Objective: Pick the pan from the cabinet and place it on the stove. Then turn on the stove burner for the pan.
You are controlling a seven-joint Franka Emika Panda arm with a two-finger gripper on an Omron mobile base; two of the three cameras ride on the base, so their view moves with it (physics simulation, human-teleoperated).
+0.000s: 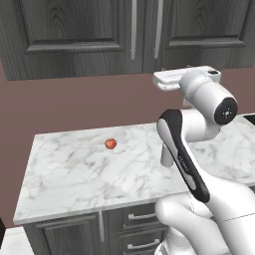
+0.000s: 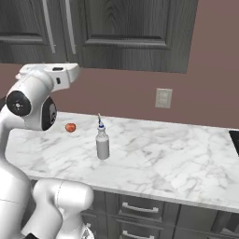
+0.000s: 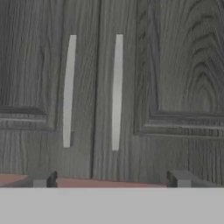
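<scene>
The cabinet (image 1: 74, 40) (image 2: 130, 32) hangs above the counter with both panelled doors closed. Its two long silver bar handles (image 3: 68, 89) (image 3: 117, 92) stand side by side in the hand view. My gripper (image 3: 111, 179) is open, raised to the height of the doors' lower edge and facing them from a short distance. Its fingertips (image 3: 41, 179) stand wide apart with nothing between them. The pan is hidden behind the doors. Only a black corner of the stove (image 1: 250, 118) (image 2: 235, 140) shows at the counter's right end.
A marble counter (image 1: 74, 174) runs below the cabinet, over drawers (image 1: 142, 216). On it lie a small red fruit (image 1: 110, 144) (image 2: 70, 127) and a grey squeeze bottle (image 2: 102, 142). A wall outlet (image 2: 163, 98) sits on the brown back wall.
</scene>
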